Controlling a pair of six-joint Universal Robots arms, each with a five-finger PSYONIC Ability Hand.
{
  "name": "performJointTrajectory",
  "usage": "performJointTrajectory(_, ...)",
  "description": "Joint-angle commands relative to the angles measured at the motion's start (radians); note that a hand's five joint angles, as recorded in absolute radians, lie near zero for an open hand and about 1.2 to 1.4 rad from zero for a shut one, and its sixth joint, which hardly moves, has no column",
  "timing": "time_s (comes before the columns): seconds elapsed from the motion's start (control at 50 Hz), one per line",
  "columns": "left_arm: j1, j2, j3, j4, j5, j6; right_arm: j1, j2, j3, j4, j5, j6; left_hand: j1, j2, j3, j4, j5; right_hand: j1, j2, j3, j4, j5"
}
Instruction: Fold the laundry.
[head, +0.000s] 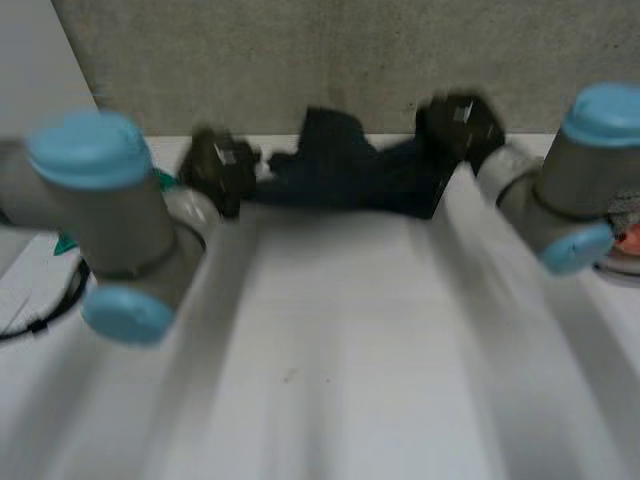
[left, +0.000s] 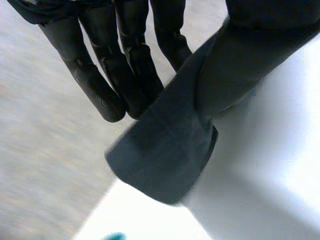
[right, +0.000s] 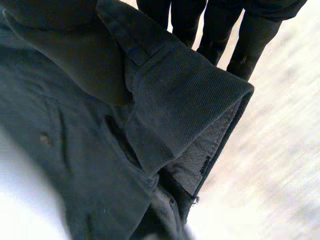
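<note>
My left hand (head: 218, 165) and my right hand (head: 458, 125) each pinched one end of the dark shirt (head: 350, 172), stretched between them at the desk's (head: 330, 350) far edge.

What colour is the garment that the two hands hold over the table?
The garment is plain dark navy, with no pattern. The right wrist view shows it best.

White worktop (head: 330, 400) is stretching from the near edge to the back, carrying one small dark speck (head: 290, 376) near its middle. Grey speckled wall (head: 300, 50) is standing along the worktop's far edge. Teal item (head: 163, 181) is sitting toward the worktop's far left corner, kind unclear. Red-orange item (head: 630, 238) is lying at the worktop's right edge on a round pale base (head: 612, 268), too blurred to identify.
</note>
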Motion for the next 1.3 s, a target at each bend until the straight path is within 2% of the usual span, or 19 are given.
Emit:
performJointTrajectory(0.02,-0.063,-0.035,-0.161,0.006,-0.030,0.004,0.001,-0.022,0.248,0.107,-0.023,-0.175,0.222,0.196,0.202,0.198,0.224,0.265,0.225,0.215,0.193,0.209)
performJointTrajectory(0.14,-0.077,0.049,-0.222,-0.028,-0.063,0.013,0.007,-0.160,0.368,0.286,0.016,-0.236,0.222,0.196,0.202,0.198,0.224,0.265,0.225,0.215,0.193,0.209)
performJointTrajectory(0.22,-0.077,0.122,-0.261,-0.102,-0.063,0.034,0.015,-0.251,0.417,0.436,0.053,-0.247,0.222,0.196,0.202,0.198,0.224,0.265,0.225,0.215,0.193,0.209)
performJointTrajectory(0.3,-0.083,0.174,-0.285,-0.214,-0.053,0.053,0.023,-0.314,0.457,0.549,0.067,-0.275,0.222,0.196,0.202,0.198,0.224,0.265,0.225,0.215,0.193,0.209)
performJointTrajectory(0.38,-0.113,0.203,-0.299,-0.393,-0.039,0.089,0.021,-0.347,0.482,0.647,0.067,-0.371,0.222,0.196,0.202,0.198,0.224,0.265,0.225,0.215,0.193,0.209)
performJointTrajectory(0.4,-0.129,0.212,-0.301,-0.469,-0.036,0.100,0.018,-0.357,0.494,0.689,0.070,-0.426,0.222,0.196,0.202,0.198,0.224,0.265,0.225,0.215,0.193,0.209)
performJointTrajectory(0.48,-0.163,0.229,-0.295,-0.614,-0.017,0.103,0.004,-0.381,0.529,0.791,0.082,-0.569,0.222,0.196,0.202,0.198,0.224,0.265,0.225,0.215,0.193,0.209)
performJointTrajectory(0.58,-0.168,0.254,-0.255,-0.577,-0.013,0.068,0.001,-0.396,0.569,0.754,0.086,-0.598,0.187,0.161,0.168,0.163,0.189,0.265,0.225,0.215,0.193,0.209)
performJointTrajectory(0.62,-0.162,0.254,-0.235,-0.551,-0.019,0.051,0.000,-0.398,0.588,0.718,0.087,-0.580,-0.210,-0.236,-0.230,-0.235,-0.208,0.265,0.225,0.215,0.193,0.209)
performJointTrajectory(0.64,-0.151,0.255,-0.217,-0.530,-0.019,0.038,-0.002,-0.401,0.603,0.678,0.089,-0.565,-0.555,-0.581,-0.575,-0.580,-0.553,0.265,0.225,0.215,0.193,0.209)
performJointTrajectory(0.72,-0.128,0.248,-0.163,-0.463,-0.014,0.024,-0.017,-0.409,0.649,0.584,0.099,-0.545,-1.000,-1.026,-1.020,-1.024,-0.998,0.265,0.225,0.215,0.193,0.209)
performJointTrajectory(0.78,-0.104,0.215,-0.112,-0.390,-0.001,0.019,-0.022,-0.416,0.677,0.530,0.102,-0.537,-1.000,-1.026,-1.020,-1.024,-0.998,0.265,0.225,0.215,0.193,0.209)
performJointTrajectory(0.86,-0.028,0.123,-0.011,-0.283,0.045,0.017,-0.020,-0.429,0.732,0.457,0.102,-0.516,-1.000,-1.026,-1.020,-1.024,-0.998,0.265,0.225,0.215,0.193,0.209)
performJointTrajectory(0.92,0.022,0.018,0.104,-0.255,0.116,0.022,-0.013,-0.439,0.772,0.405,0.102,-0.490,-0.841,-0.868,-0.861,-0.866,-0.839,0.265,0.225,0.215,0.193,0.209)
performJointTrajectory(1.02,0.074,-0.166,0.331,-0.318,0.292,0.005,-0.007,-0.452,0.813,0.331,0.107,-0.462,-0.618,-0.644,-0.638,-0.642,-0.616,0.265,0.225,0.215,0.193,0.209)
performJointTrajectory(1.08,0.085,-0.248,0.434,-0.353,0.363,0.011,-0.007,-0.453,0.827,0.302,0.110,-0.445,-0.518,-0.544,-0.538,-0.542,-0.516,0.265,0.225,0.215,0.193,0.209)
performJointTrajectory(1.1,0.088,-0.306,0.501,-0.379,0.395,0.013,-0.004,-0.452,0.833,0.293,0.113,-0.436,-0.419,-0.445,-0.438,-0.443,-0.417,0.265,0.225,0.215,0.193,0.209)
performJointTrajectory(1.2,0.091,-0.464,0.688,-0.456,0.417,0.031,-0.002,-0.452,0.855,0.283,0.122,-0.425,-0.344,-0.371,-0.364,-0.369,-0.342,0.265,0.225,0.215,0.193,0.209)
performJointTrajectory(1.3,0.093,-0.564,0.807,-0.537,0.434,0.071,-0.008,-0.452,0.868,0.271,0.139,-0.422,-0.438,-0.465,-0.458,-0.463,-0.436,0.265,0.225,0.215,0.193,0.209)
